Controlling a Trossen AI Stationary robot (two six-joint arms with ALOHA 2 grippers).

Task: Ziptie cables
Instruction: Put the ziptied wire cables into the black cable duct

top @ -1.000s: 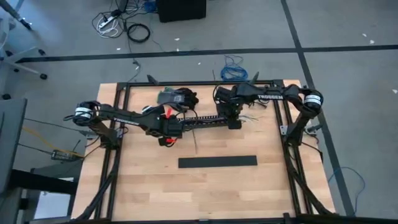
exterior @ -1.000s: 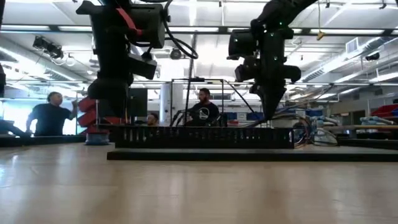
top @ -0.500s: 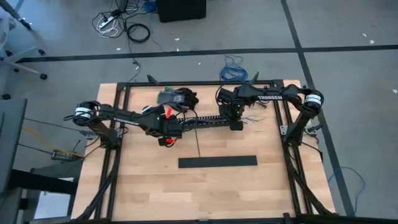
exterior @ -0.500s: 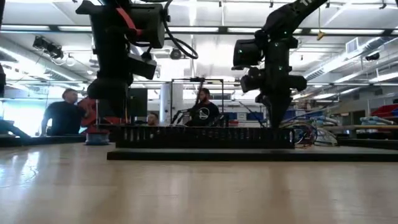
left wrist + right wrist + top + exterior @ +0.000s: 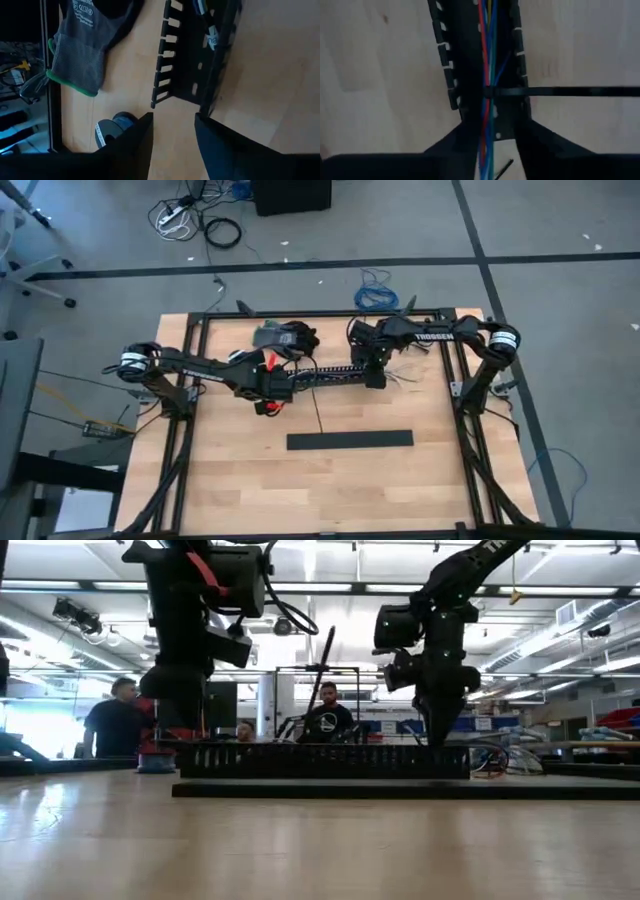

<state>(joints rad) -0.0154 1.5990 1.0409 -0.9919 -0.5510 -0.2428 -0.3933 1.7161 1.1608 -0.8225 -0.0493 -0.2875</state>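
The cables (image 5: pixel 489 60), red, blue and green wires, lie along the inside of a black slotted duct (image 5: pixel 335 375). Their loose ends fan out past the duct's right end (image 5: pixel 405 372). One ziptie (image 5: pixel 570 91) is looped around the wires. Its long tail runs toward the table's near edge (image 5: pixel 316 412) and rises slantwise in the low view (image 5: pixel 325 655). My right gripper (image 5: pixel 492 135) points down, open, with a finger on each side of the wires at the duct's right end. My left gripper (image 5: pixel 172 125) is open just short of the duct's left end (image 5: pixel 175 95), with nothing between its fingers. My right gripper comes from above with its fingers (image 5: pixel 457 142) on either side of the duct's end and the wires (image 5: pixel 487 125). Whether the fingers touch the duct's walls or the wires, I cannot tell.
A flat black bar (image 5: pixel 350 440) lies nearer the table's front edge. A grey glove (image 5: pixel 80 50) and a roll of tape (image 5: pixel 112 130) lie at the far left. My left gripper has red parts. People move in the room behind (image 5: pixel 115 725).
My right gripper has dipped toward the duct's right end. The ziptie's long tail has turned a little: it now stands slantwise above the duct in the low view, where it showed as a thin line before.
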